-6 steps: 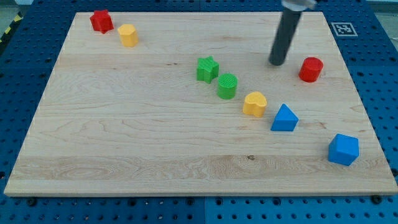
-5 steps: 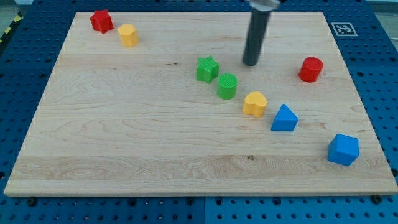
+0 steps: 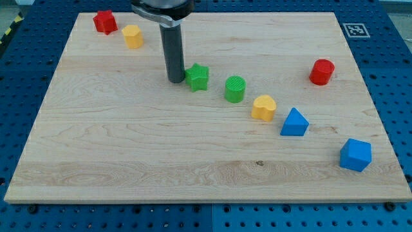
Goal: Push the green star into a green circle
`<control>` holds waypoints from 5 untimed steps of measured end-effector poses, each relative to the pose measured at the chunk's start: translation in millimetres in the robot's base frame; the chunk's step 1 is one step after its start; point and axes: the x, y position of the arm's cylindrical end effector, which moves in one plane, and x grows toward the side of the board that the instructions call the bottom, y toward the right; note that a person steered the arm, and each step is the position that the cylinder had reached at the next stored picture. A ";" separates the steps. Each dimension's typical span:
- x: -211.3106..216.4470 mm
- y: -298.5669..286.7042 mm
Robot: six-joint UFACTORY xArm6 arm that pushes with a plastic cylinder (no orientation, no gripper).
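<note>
The green star (image 3: 198, 77) lies on the wooden board (image 3: 129, 148), left of centre near the view's top. The green circle (image 3: 235, 89) stands a short gap to its right and slightly lower. My tip (image 3: 176, 80) is down on the board at the star's left side, touching or almost touching it. The rod rises from there to the view's top edge.
A yellow heart (image 3: 263, 107) and a blue triangle (image 3: 294, 122) continue the diagonal line right of the green circle. A blue cube (image 3: 355, 154) sits at lower right, a red cylinder (image 3: 321, 71) at right. A red star (image 3: 104, 22) and a yellow block (image 3: 132, 37) sit top left.
My tip swept from the view's upper right across to the star's left side. The green star now lies further left and slightly lower, so its gap to the green circle has widened.
</note>
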 end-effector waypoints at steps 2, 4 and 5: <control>6.9 55.9; 39.0 62.8; 40.3 81.9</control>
